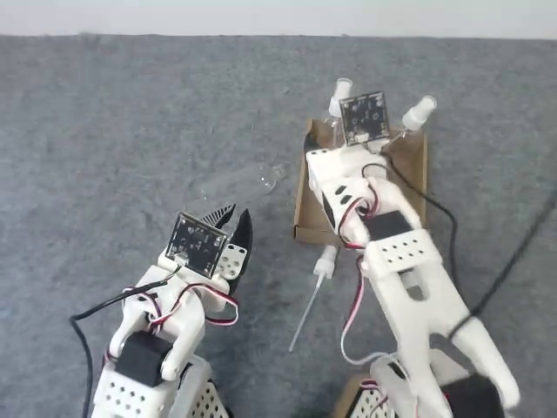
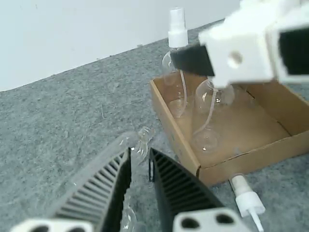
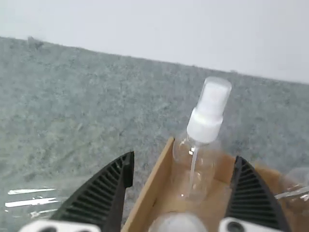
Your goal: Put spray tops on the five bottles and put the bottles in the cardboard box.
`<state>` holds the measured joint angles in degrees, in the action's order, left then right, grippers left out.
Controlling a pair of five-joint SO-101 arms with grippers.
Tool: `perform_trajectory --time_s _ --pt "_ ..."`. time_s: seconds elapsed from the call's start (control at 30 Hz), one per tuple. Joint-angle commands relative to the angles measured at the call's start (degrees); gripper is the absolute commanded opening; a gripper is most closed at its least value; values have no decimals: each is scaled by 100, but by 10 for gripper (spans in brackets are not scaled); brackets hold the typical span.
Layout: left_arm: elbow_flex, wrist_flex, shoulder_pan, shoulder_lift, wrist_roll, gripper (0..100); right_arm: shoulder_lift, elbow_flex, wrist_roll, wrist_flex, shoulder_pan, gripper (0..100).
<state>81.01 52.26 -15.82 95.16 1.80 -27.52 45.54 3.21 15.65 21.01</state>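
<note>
The left hand [image 2: 140, 154], empty and opened only a little, may push the lying bottle [image 2: 138, 141] just ahead and roll it away.

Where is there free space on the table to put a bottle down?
Free: the wide carpet left of the uncapped bottle and left gripper. Crowded: around the cardboard box, with the loose spray top beside it.

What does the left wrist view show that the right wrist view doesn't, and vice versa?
Left wrist view: the left gripper, slightly open, an uncapped bottle lying on the carpet, and a loose spray top in front of the cardboard box. Right wrist view: the right gripper, wide open over the box's rim. Both: the box and a capped bottle standing in its far corner.
</note>
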Motion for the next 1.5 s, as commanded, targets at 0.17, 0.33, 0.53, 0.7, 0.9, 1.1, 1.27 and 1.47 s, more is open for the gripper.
perform_trajectory --time_s 0.17,0.33,0.53,0.7,0.9,1.1,1.27,1.47 --pt "-31 -141 0 88 35 51 -1587 -1248 9 2554 180 254" --pt "-31 -141 0 88 35 51 -2149 -1363 9 4347 646 254" --pt "-57 -149 281 79 35 51 -2440 -1327 44 5745 1033 254" --pt "-356 -105 879 35 9 51 -2396 -1143 62 5877 1349 254" --pt "-1262 492 1776 -281 149 55 -2448 -18 26 5446 2044 254" --pt "-2844 1697 2127 -2321 1160 108 -2448 554 0 5455 2044 254" --pt "-3890 2593 2330 -4308 1705 212 -2448 554 -18 5895 2044 254" --pt "-4286 2338 2338 -6180 2031 266 -2448 519 -1363 6343 910 254"
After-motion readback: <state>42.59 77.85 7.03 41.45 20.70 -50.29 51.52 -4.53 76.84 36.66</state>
